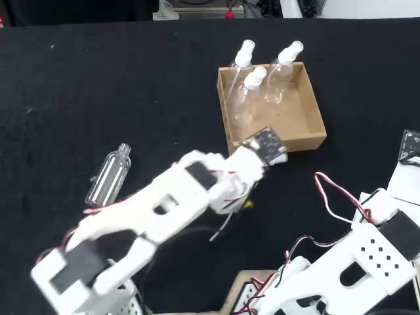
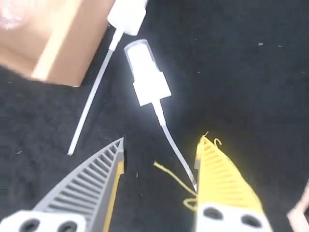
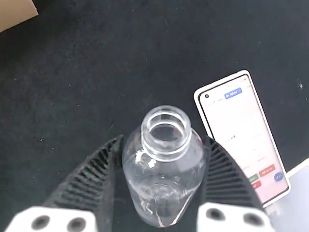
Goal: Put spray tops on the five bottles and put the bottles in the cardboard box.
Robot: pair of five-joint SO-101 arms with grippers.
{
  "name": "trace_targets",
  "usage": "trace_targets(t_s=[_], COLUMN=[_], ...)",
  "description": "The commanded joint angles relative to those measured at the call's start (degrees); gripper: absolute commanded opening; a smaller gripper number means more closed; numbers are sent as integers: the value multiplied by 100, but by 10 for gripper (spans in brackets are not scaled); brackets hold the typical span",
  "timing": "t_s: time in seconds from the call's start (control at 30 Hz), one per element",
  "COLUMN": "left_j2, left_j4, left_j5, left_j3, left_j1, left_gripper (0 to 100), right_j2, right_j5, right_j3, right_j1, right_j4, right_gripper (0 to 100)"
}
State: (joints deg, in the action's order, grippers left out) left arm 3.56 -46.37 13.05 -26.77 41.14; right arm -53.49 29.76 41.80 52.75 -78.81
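Three clear bottles [image 1: 246, 98] with white spray tops stand in the cardboard box [image 1: 308, 134]. A fourth bottle [image 1: 109, 174], uncapped, lies on the black cloth at the left. My left arm [image 1: 197, 187] stretches to just in front of the box. My left gripper [image 2: 161, 147] is open above two loose spray tops; the nearer spray top [image 2: 147, 79] has its tube running down to the yellow finger [image 2: 212, 164], and the other spray top [image 2: 126, 17] lies by the box corner [image 2: 58, 38]. My right gripper [image 3: 163, 145] is shut on an uncapped clear bottle [image 3: 164, 164], held upright.
A phone [image 3: 244, 130] with a lit screen lies on the cloth beside the held bottle. The right arm [image 1: 367, 256] sits at the lower right with red and white wires. Black cloth covers the table.
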Motion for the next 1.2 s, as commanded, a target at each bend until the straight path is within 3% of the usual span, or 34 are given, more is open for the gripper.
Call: trace_targets(t_s=[0.0, 0.1, 0.23, 0.43, 0.9, 1.17], left_j2=[-1002, -1556, -2057, -2629, -3174, -3138], left_j4=[308, 448, -44, -378, -387, -818], left_j5=[-255, -571, -651, -1407, -1433, -1424], left_j3=[963, 1534, 2255, 2967, 3292, 3292], left_j1=[66, 75, 119, 127, 119, 251], left_gripper=[232, 233, 230, 232, 223, 67], right_j2=[-198, -189, -198, -198, -198, -198], right_j5=[44, 44, 44, 44, 0, 9], right_j3=[-31, -4, -4, -22, -31, -22], right_j1=[70, 79, 88, 44, 97, 97], right_j4=[70, 220, 246, 246, 185, 185], right_gripper=[178, 178, 178, 178, 177, 177])
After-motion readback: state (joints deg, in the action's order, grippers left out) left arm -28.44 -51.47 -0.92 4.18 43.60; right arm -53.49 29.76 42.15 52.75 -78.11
